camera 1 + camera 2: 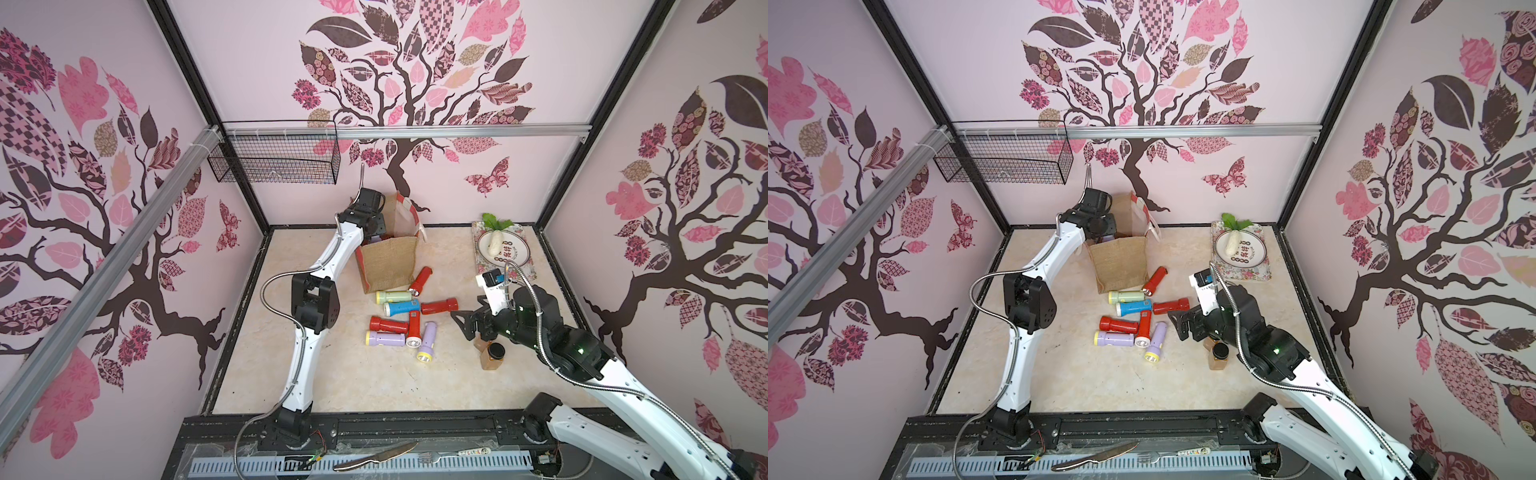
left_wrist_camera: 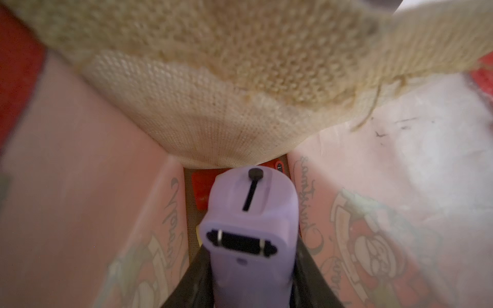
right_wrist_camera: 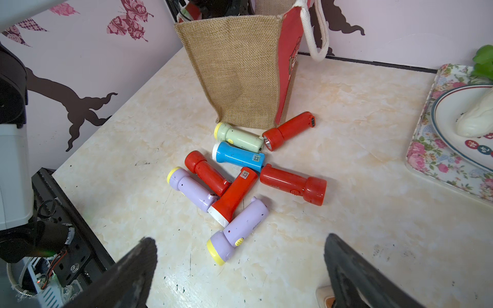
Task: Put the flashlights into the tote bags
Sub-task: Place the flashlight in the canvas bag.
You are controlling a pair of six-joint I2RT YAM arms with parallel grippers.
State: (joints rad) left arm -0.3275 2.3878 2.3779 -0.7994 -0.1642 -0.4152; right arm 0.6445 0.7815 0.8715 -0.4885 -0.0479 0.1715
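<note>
The tan burlap tote bag stands at the back of the table. My left gripper reaches down into its mouth, shut on a lilac flashlight. A red flashlight lies on the bag's floor beneath it. Several flashlights lie in a loose heap in front of the bag: a pale green one, a blue one, three plain red ones, a red one with a white head and two lilac ones. My right gripper hovers open to the right of the heap, holding nothing.
Two amber jars with black lids stand just under my right wrist. A floral tray with a plate and a white radish sits at the back right. A wire basket hangs on the back wall. A knife lies on the front ledge.
</note>
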